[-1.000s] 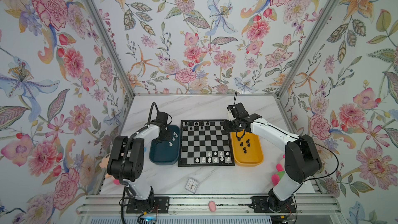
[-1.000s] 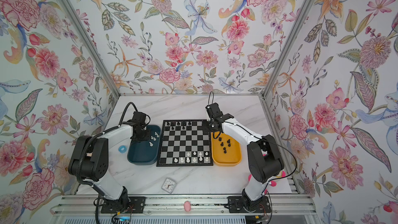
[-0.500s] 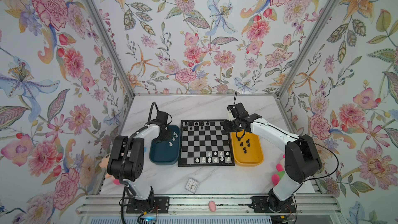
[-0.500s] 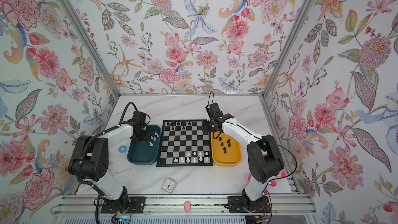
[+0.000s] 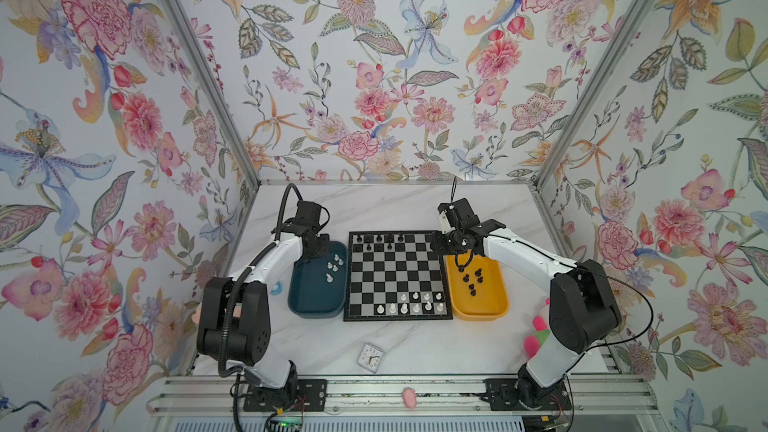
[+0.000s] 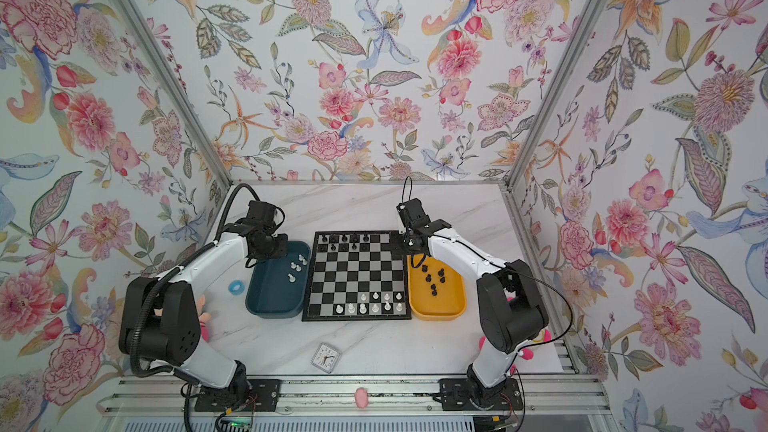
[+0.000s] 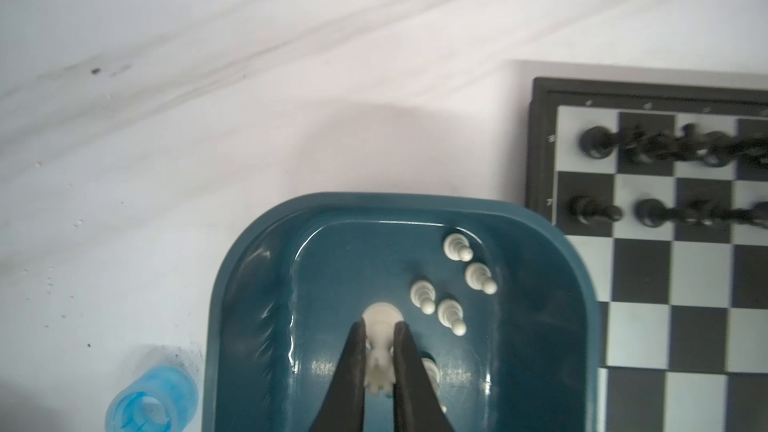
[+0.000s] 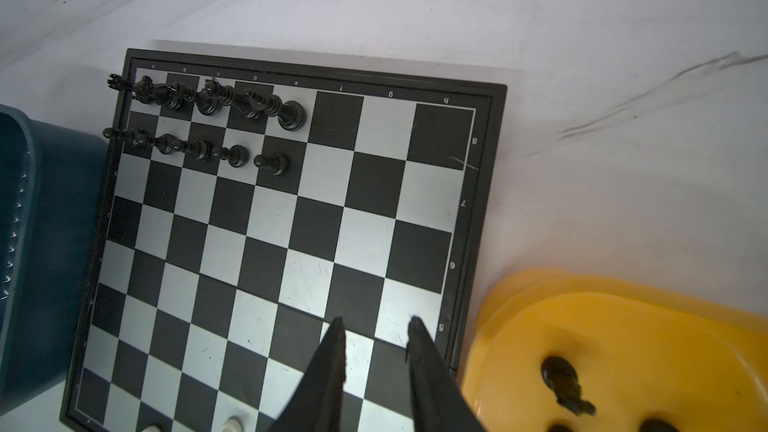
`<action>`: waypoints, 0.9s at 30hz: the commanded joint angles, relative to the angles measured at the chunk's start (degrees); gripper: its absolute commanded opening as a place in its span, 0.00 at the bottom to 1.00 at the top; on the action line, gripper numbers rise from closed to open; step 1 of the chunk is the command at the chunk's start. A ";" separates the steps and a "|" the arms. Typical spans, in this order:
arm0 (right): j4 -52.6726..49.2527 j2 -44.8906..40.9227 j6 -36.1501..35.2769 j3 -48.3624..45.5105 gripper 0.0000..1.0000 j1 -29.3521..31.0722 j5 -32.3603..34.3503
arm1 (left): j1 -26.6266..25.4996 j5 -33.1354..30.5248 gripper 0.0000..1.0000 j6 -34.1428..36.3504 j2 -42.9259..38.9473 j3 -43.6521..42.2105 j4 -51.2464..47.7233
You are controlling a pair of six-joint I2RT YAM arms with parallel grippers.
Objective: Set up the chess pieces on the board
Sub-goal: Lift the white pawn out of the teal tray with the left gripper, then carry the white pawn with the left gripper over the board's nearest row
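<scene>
The board (image 5: 395,280) lies mid-table, with black chess pieces (image 5: 378,238) on its two far rows and white chess pieces (image 5: 415,305) on its near rows. More white pieces (image 7: 457,248) stand in the teal tray (image 5: 316,309), and black pieces (image 5: 471,278) lie in the yellow tray (image 5: 482,309). Above the teal tray's far end, my left gripper (image 7: 379,328) is shut on a white crowned piece (image 7: 380,351). My right gripper (image 8: 376,322) hovers open over the board's right edge beside the yellow tray, with nothing between its fingers.
A small white clock (image 5: 371,357) lies in front of the board. A blue ring (image 6: 237,287) sits left of the teal tray. Pink soft toys (image 5: 536,334) rest by the right arm's base. The marble tabletop stretches behind the board.
The left gripper's jaws have closed the last bit onto the white piece. The left arm has moved up and back, lifting the piece; the right arm has not visibly moved.
</scene>
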 commanded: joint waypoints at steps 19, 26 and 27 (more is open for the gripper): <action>2.74 -5.85 0.93 -5.28 0.29 -0.17 -1.50 | -20.49 -3.99 0.11 -1.61 -9.59 8.56 -18.12; 3.01 -6.27 1.05 -5.61 0.28 0.44 -1.67 | -29.31 -4.13 0.11 -5.41 -8.58 4.51 -16.49; 2.91 -6.30 1.09 -5.55 0.28 0.53 -1.69 | -30.09 -4.21 0.11 -5.79 -8.31 3.82 -16.17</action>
